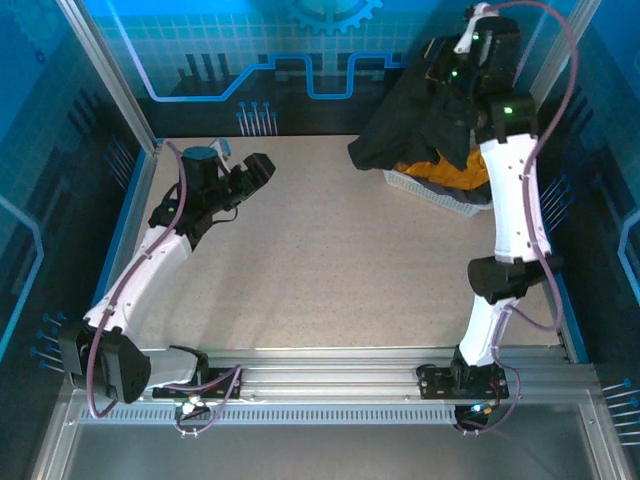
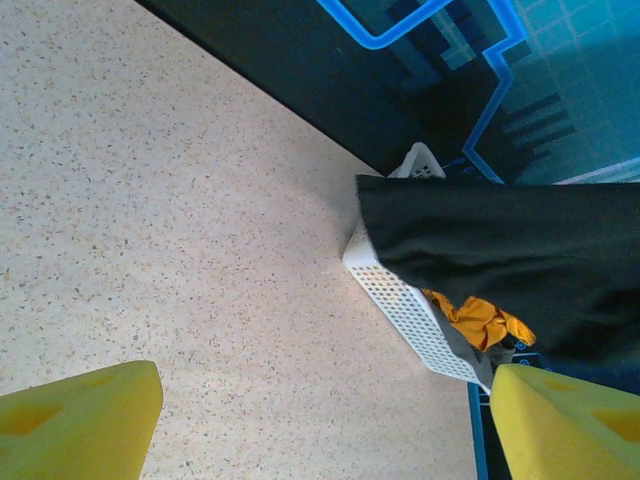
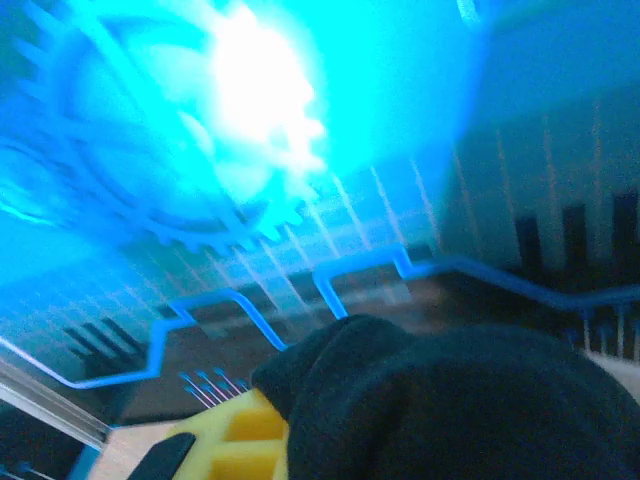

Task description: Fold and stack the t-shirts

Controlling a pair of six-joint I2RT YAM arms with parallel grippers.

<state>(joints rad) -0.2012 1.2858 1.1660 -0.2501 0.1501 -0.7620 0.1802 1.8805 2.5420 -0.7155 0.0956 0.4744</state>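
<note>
Right gripper (image 1: 447, 72), upper right: clamped on black shirt (image 1: 400, 130), fingers seemingly buried in cloth. Shirt hangs over basket (image 1: 432, 193). Orange shirt (image 1: 458, 176) in basket. Left gripper (image 1: 260, 170), upper left: jaws wide, empty.

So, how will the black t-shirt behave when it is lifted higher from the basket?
Probably very floppy: the black t-shirt hangs in loose folds from the right gripper. It seems light, thin cloth. Its lower part drapes over the white basket, so it might drag on the rim.
</note>
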